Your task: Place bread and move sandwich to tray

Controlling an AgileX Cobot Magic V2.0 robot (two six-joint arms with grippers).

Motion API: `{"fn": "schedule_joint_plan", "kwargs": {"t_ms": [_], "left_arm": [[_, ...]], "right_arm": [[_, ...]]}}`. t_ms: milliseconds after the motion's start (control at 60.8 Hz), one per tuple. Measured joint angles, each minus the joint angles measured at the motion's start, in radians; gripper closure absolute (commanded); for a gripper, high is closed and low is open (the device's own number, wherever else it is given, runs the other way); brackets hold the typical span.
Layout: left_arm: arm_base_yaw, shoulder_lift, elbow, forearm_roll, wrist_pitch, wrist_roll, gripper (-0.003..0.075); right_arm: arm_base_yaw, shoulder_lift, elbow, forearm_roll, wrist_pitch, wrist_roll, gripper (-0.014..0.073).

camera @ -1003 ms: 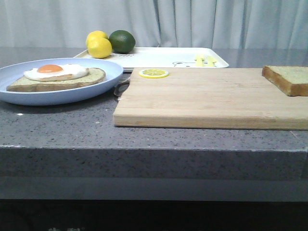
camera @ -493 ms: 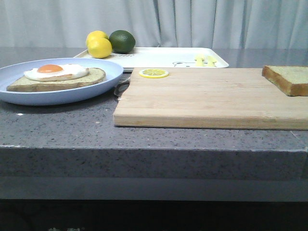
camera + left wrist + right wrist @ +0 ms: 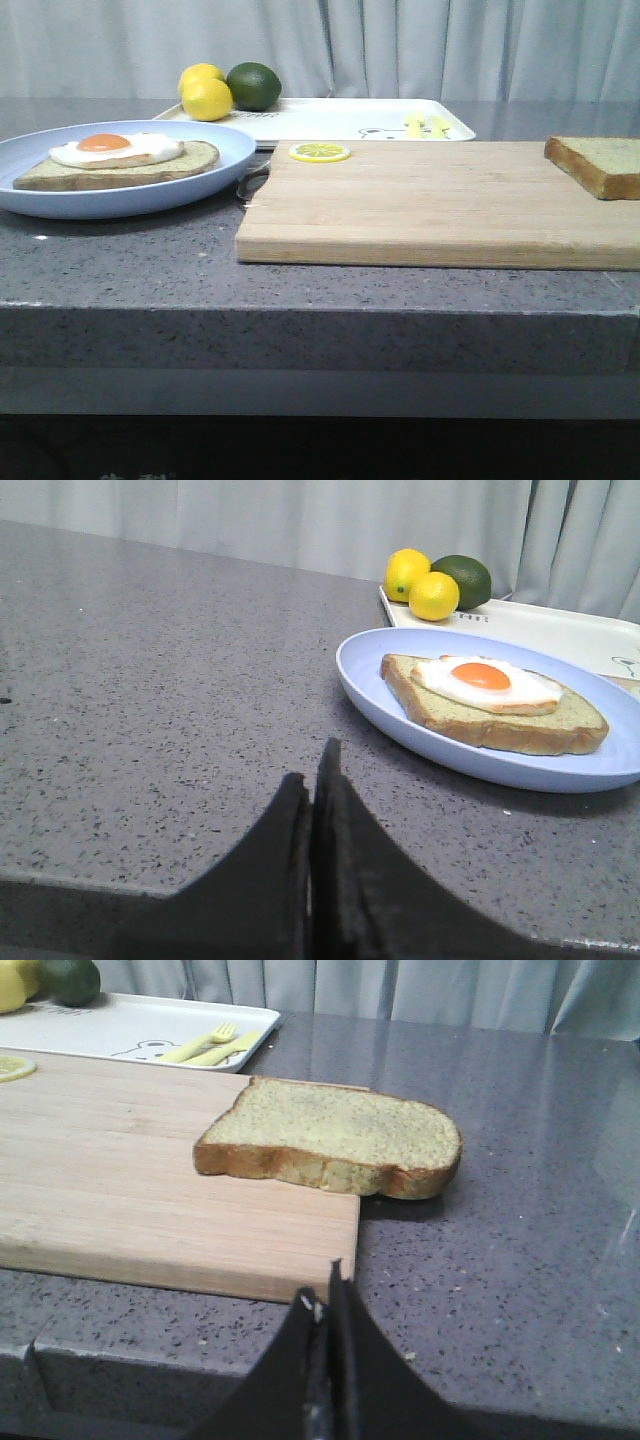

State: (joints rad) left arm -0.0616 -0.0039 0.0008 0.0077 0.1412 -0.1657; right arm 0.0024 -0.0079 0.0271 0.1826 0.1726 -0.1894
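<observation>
1 edge of the bread (image 3: 598,165) was cut off in front view; both grippers, left (image 3: 312,790) and right (image 3: 328,1305), sat low, fingers together.

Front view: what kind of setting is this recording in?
Likely a mock kitchen counter set for food prep: a speckled grey stone countertop, a wooden cutting board carrying a bread slice, and a blue plate holding egg-topped toast. A grey curtain hangs behind.
</observation>
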Motion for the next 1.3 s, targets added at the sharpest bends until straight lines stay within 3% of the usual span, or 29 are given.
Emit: {"fn": "schedule_joint_plan", "kwargs": {"t_ms": [181, 362, 477, 674, 871, 1101, 1200, 1299], "left_arm": [[0.000, 0.000, 0.000, 0.000, -0.045, 0.000, 0.0738], [0.000, 0.000, 0.000, 0.000, -0.232, 0.000, 0.0738], [0.000, 0.000, -0.022, 0.000, -0.262, 0.000, 0.0738], [0.000, 0.016, -0.216, 0.018, -0.196, 0.000, 0.0738], [0.000, 0.262, -0.449, 0.096, -0.005, 0.000, 0.0738], [0.000, 0.459, -0.521, 0.128, 0.032, 0.000, 0.0737], [0.000, 0.469, -0.523, 0.128, 0.028, 0.000, 0.0731], [0.000, 0.469, -0.525, 0.130, 0.024, 0.000, 0.0659]], "right_arm": [[0.000, 0.000, 0.000, 0.053, -0.006, 0.000, 0.0703], [0.000, 0.000, -0.021, 0.106, -0.010, 0.000, 0.0703], [0.000, 0.000, -0.101, 0.112, -0.010, 0.000, 0.0703], [0.000, 0.055, -0.317, 0.114, 0.013, 0.000, 0.0703], [0.000, 0.319, -0.578, 0.114, 0.166, 0.000, 0.0703], [0.000, 0.542, -0.703, 0.114, 0.236, 0.000, 0.0697], [0.000, 0.558, -0.703, 0.114, 0.243, 0.000, 0.0627], [0.000, 0.558, -0.704, 0.114, 0.246, 0.000, 0.0432]]}}
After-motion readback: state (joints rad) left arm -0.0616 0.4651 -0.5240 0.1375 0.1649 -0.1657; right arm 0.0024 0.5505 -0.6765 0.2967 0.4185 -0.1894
